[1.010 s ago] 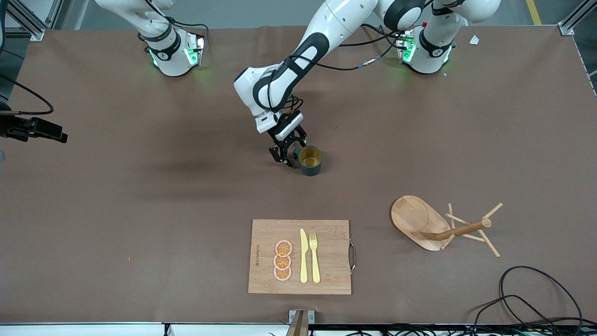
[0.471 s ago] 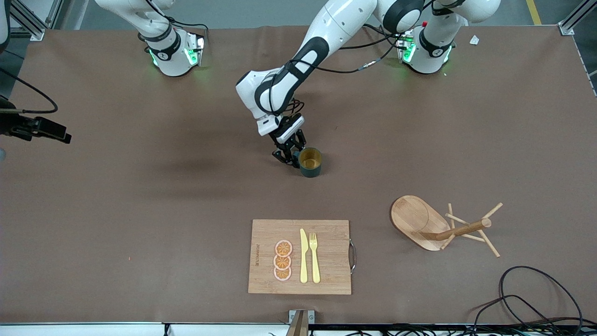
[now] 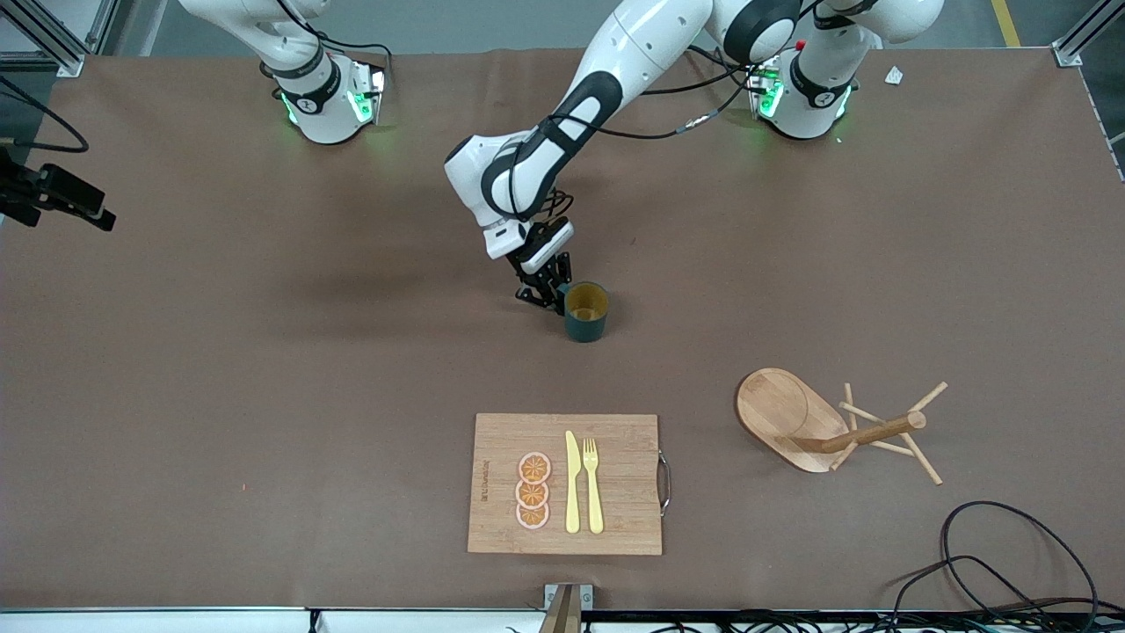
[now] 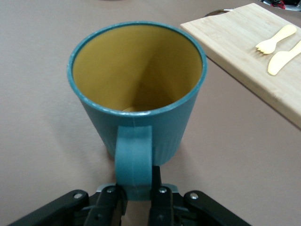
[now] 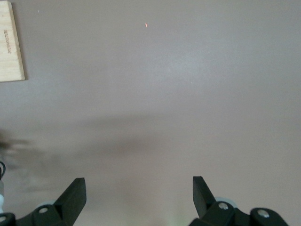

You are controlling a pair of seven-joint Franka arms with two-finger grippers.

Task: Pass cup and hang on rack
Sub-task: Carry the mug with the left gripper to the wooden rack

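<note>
My left gripper (image 3: 547, 297) is closed on the handle (image 4: 133, 160) of the cup (image 3: 585, 312), 1 finger on each flat side of the loop, as the left wrist view shows plainly. The cup stands upright near the middle of the table (image 3: 264, 396), its yellow inside open to the top, right in front of my fingers (image 4: 109, 202). I take it by the handle, I judge, because that keeps the mouth and body free for the other hand to grasp at the pass, though the handle is also the part that must go over a peg later.

My right gripper (image 5: 139, 197) hangs over bare table toward the right arm's end, its 2 fingers spread wide and holding nothing; that arm is rising.

For room: straight up from my left gripper nothing stands in the way. The cutting board (image 3: 564, 483) with its knife (image 3: 572, 482), fork (image 3: 593, 485) and orange slices (image 3: 533, 491) lies past the cup from my fingers, well apart. The rack (image 3: 835, 426) sits toward the left arm's end, nearer the front camera than the cup, with open table between. Its pegs (image 3: 923, 459) splay outward, so I expect the approach there to be tight; a thin grip on the handle could let the cup swing.
</note>
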